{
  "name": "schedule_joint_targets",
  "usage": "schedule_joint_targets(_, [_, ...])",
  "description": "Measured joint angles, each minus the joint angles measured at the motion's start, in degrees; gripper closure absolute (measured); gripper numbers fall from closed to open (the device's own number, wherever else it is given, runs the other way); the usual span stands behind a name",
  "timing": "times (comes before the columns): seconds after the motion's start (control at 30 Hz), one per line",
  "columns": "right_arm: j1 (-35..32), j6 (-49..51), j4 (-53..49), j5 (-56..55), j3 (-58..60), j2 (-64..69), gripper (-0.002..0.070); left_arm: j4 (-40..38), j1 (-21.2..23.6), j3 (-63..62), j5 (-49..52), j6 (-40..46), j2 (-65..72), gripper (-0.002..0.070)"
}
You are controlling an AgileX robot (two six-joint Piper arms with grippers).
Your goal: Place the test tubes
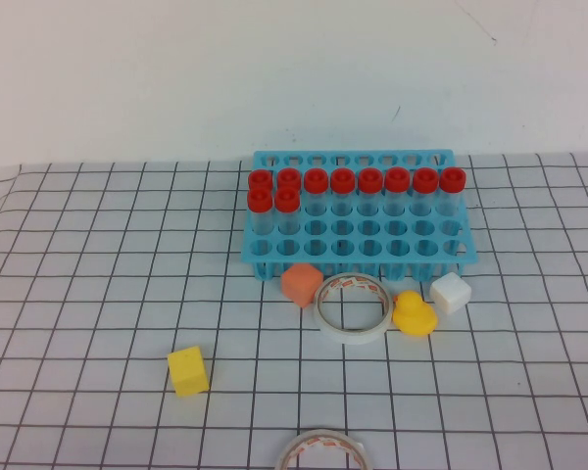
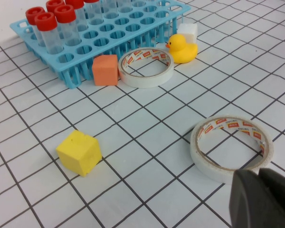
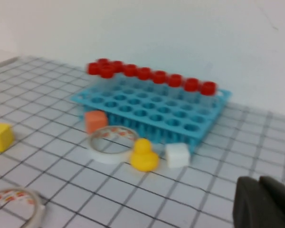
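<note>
Test tubes all stand upright in back rows of the blue rack, none loose — job looks done, so left gripper by the near tape roll & right gripper, well clear of the blue rack, sit w/ fingers pressed together, empty.

Red print runs around the inner cardboard core of the tape roll lying just in front of the rack, but the lettering is too small to make out as words. The same red marking lines the core of the second roll, well apart from the rack on its front side, and is just as unreadable. No word, number or sign in the scene can be read.
</note>
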Motion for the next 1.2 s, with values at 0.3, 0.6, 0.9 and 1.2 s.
schedule_joint_targets(0.3, [-20.6, -0.4, 7.9, 10.0, 1.8, -2.7, 0.0678, 0.0, 0.0, 0.0, 0.0, 0.0, 0.0, 0.0676])
schedule_joint_targets(0.6, [-43.0, -32.6, 32.5, -6.8, 7.5, -2.7, 0.0678, 0.0, 0.0, 0.0, 0.0, 0.0, 0.0, 0.0676])
schedule_joint_targets(0.9, [-42.9, -19.0, 25.3, -9.8, 12.6, -2.7, 0.0678, 0.0, 0.0, 0.0, 0.0, 0.0, 0.0, 0.0676])
schedule_joint_targets(1.2, [-37.0, -16.4, 20.1, -6.7, 12.6, -2.7, 0.0678, 0.0, 0.0, 0.0, 0.0, 0.0, 0.0, 0.0676])
